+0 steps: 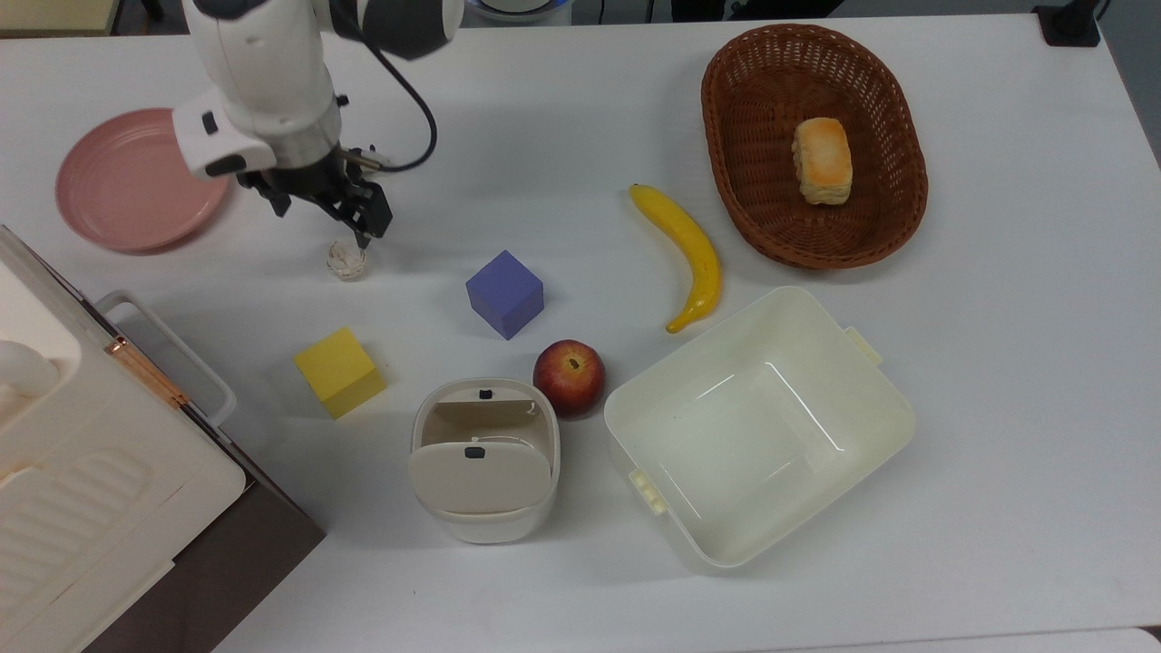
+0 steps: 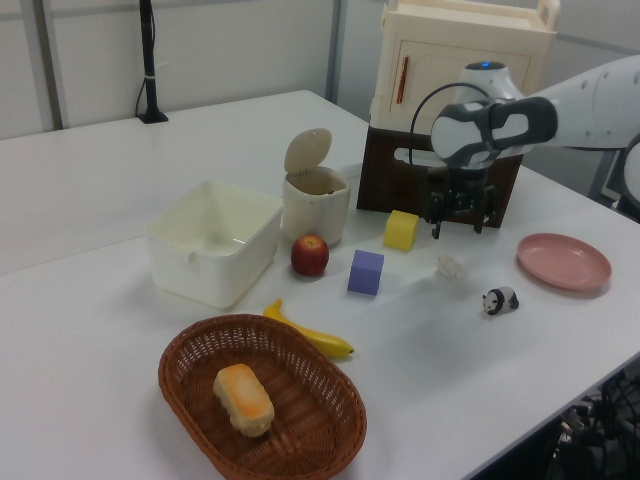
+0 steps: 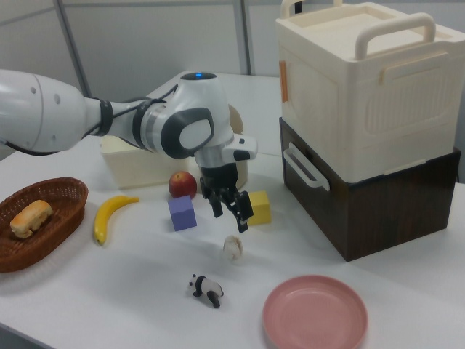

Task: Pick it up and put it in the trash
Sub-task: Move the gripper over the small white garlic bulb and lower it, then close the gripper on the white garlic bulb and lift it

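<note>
The crumpled white paper ball [image 1: 346, 261] lies on the white table between the pink plate and the purple cube. It also appears in the left view [image 2: 450, 267] and the right view [image 3: 232, 249]. My gripper [image 1: 325, 219] hangs open just above it, a little toward the top view's upper left, not touching it. The left view shows the gripper [image 2: 456, 229] with its fingers spread above the ball, and in the right view the gripper [image 3: 231, 219] points down over it. The trash bin [image 1: 483, 458] stands near the apple, its flap lid tipped up [image 2: 316, 195].
A panda figurine [image 3: 207, 289] stands near the ball, and a pink plate [image 1: 141, 177] beyond it. A yellow cube [image 1: 340, 372], purple cube [image 1: 504, 293], apple [image 1: 569, 376], banana [image 1: 689, 254], cream tub [image 1: 871, 390] and bread basket [image 1: 726, 136] lie around. A tall stacked box [image 1: 91, 472] fills the top view's lower left.
</note>
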{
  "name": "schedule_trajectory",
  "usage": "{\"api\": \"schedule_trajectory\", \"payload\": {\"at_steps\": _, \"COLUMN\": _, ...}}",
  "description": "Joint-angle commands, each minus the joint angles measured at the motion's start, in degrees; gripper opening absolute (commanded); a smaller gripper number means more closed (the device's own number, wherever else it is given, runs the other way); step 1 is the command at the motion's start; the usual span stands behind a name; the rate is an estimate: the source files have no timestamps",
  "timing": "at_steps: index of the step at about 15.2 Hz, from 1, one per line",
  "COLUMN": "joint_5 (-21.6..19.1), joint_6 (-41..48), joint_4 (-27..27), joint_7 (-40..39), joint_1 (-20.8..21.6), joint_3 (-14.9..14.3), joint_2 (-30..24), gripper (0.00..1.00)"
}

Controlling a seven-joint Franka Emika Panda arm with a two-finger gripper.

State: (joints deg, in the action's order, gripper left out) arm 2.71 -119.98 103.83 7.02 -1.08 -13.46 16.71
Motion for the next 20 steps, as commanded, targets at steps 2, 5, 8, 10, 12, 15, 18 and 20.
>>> {"api": "schedule_trajectory", "payload": {"at_steps": 2, "joint_5": -0.78, "joint_6": -2.79, "joint_4": -1.08, "joint_7": 0.80, "joint_1": 0.64, "joint_3": 0.45, "joint_2": 3.15, "gripper": 1.00}}
{"api": "schedule_trajectory", "payload": {"at_steps": 5, "joint_5": -0.78, "joint_6": -4.29, "joint_4": -1.08, "joint_7": 0.80, "joint_1": 0.64, "joint_3": 0.63, "joint_2": 4.47, "gripper": 1.00}}
{"api": "schedule_trajectory", "payload": {"at_steps": 8, "joint_5": -0.78, "joint_6": -4.29, "joint_4": -0.73, "joint_7": 0.80, "joint_1": 0.64, "joint_3": 0.71, "joint_2": 4.65, "gripper": 1.00}}
{"api": "schedule_trajectory", "payload": {"at_steps": 10, "joint_5": -0.78, "joint_6": -4.29, "joint_4": 0.05, "joint_7": 0.80, "joint_1": 0.73, "joint_3": 0.71, "joint_2": 4.65, "gripper": 1.00}}
{"api": "schedule_trajectory", "payload": {"at_steps": 12, "joint_5": -0.78, "joint_6": -4.29, "joint_4": 1.20, "joint_7": 0.80, "joint_1": 0.73, "joint_3": 0.71, "joint_2": 4.65, "gripper": 1.00}}
{"api": "schedule_trajectory", "payload": {"at_steps": 15, "joint_5": -0.78, "joint_6": -4.21, "joint_4": 1.82, "joint_7": 0.80, "joint_1": 0.55, "joint_3": 0.71, "joint_2": 4.73, "gripper": 1.00}}
{"api": "schedule_trajectory", "payload": {"at_steps": 18, "joint_5": -0.78, "joint_6": -4.38, "joint_4": 2.70, "joint_7": 0.80, "joint_1": 0.55, "joint_3": 0.71, "joint_2": 4.73, "gripper": 1.00}}
{"api": "schedule_trajectory", "payload": {"at_steps": 20, "joint_5": -0.78, "joint_6": -4.38, "joint_4": 2.70, "joint_7": 0.80, "joint_1": 0.46, "joint_3": 0.71, "joint_2": 4.73, "gripper": 1.00}}
